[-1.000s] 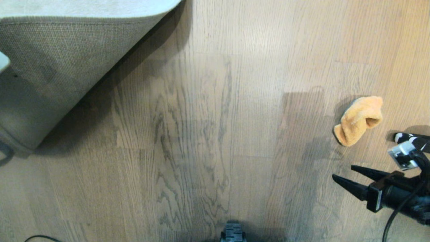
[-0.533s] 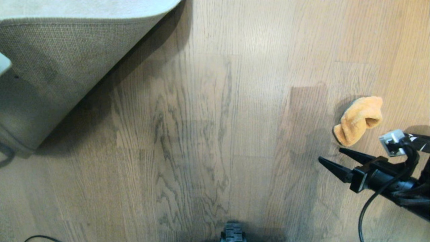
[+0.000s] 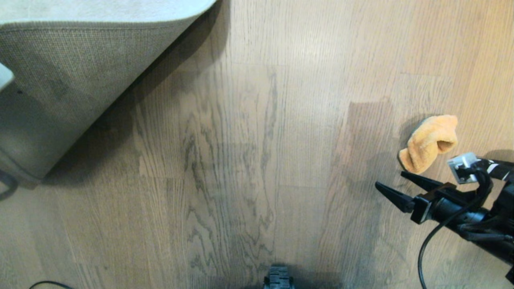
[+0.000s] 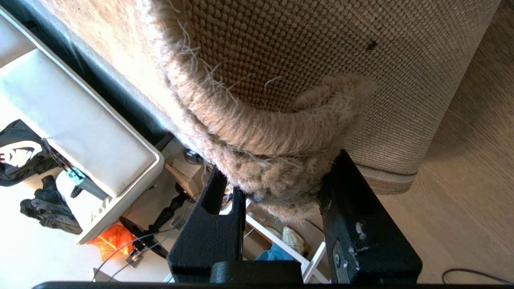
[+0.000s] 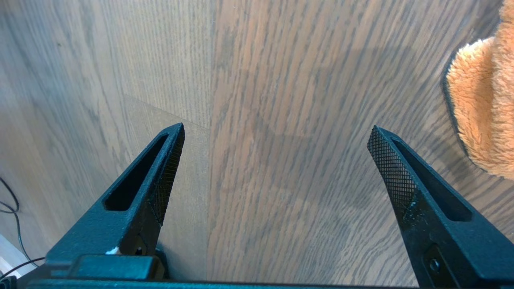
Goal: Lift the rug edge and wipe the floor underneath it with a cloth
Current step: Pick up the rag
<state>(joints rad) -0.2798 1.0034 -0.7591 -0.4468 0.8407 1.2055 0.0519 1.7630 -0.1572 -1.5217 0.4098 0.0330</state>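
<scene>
The rug edge (image 3: 60, 80) is lifted at the upper left of the head view, its coarse tan backing facing me and its shadow falling on the floor (image 3: 241, 160). In the left wrist view my left gripper (image 4: 281, 168) is shut on the bunched, rounded rug edge (image 4: 273, 136); this gripper is outside the head view. The orange cloth (image 3: 429, 142) lies crumpled on the floor at the right. My right gripper (image 3: 390, 179) hovers just in front of and left of it, open and empty. In the right wrist view the right gripper (image 5: 276, 127) frames bare floor, with the cloth (image 5: 482, 104) beside one finger.
A black cable (image 3: 48, 284) curls at the bottom left, and a dark part of my base (image 3: 278, 279) shows at bottom centre. Beyond the lifted rug the left wrist view shows a white cushioned bench (image 4: 72, 120) and floor clutter.
My right gripper has moved forward and a little left, coming up beside the cloth, and its fingers have spread wider. The rug edge and cloth have stayed put.
</scene>
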